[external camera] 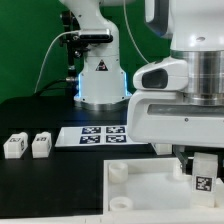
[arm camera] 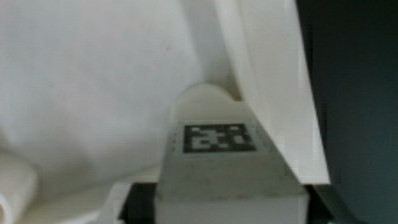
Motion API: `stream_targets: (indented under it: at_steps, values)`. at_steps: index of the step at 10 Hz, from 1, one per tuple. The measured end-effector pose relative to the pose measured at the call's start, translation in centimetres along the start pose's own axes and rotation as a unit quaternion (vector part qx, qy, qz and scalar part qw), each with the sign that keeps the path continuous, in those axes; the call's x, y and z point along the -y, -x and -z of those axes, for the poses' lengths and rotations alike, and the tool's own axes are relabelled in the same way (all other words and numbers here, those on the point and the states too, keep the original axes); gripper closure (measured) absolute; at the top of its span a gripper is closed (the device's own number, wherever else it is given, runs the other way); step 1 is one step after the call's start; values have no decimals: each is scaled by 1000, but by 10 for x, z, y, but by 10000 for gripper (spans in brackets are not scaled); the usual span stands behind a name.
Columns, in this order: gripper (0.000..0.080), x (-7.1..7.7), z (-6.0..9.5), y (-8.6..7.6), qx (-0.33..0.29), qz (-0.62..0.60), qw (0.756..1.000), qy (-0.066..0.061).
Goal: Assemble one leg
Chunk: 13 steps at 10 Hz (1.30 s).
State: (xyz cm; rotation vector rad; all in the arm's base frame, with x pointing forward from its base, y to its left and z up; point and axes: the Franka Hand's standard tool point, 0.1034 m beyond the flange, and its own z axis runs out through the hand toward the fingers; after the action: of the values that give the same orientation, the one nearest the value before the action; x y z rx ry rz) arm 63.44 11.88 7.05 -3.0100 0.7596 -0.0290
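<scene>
My gripper (external camera: 199, 163) is shut on a leg (external camera: 201, 180), a small white post with a black-and-white tag, and holds it upright over the right part of the large white panel (external camera: 140, 190). In the wrist view the leg (arm camera: 215, 140) sits between my two dark fingers (arm camera: 139, 203), its tag facing the camera, with the panel (arm camera: 89, 80) below it and the panel's edge running beside it. Whether the leg touches the panel is hidden. Two more legs (external camera: 14, 146) (external camera: 41, 145) lie on the black table at the exterior view's left.
The marker board (external camera: 95, 135) lies flat behind the panel. The robot's base (external camera: 100, 80) stands at the back. Round corner sockets (external camera: 118, 172) rise on the panel's left side. A rounded white bump (arm camera: 15, 185) shows near the leg in the wrist view.
</scene>
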Motion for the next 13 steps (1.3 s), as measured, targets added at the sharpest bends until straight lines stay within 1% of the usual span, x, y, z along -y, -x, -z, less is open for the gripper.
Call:
stream_targets:
  at_steps: [1,2,3,4,5,7,8,9,10,12,13]
  values:
    - [509,-2,0,-2,4,-75,997,4]
    - [509,-2,-1,-2,5,-170,985,-1]
    - [509,-3,-1,-3,18,-284,959,-10]
    - [509,-5,-1,-2,37,-388,920,-24]
    - [509,-4,-2,-1,50,-461,886,-33]
    - [509,-1,-1,0,54,-574,816,-27]
    - [509,0,-1,0,56,-609,790,-25]
    - [509,-1,-1,0,56,-635,770,-23]
    - [509,-1,-1,-1,56,-643,763,-23]
    - [502,-1,-1,-1,56,-636,770,-23]
    - [300,-1,-2,0,55,-614,787,-24]
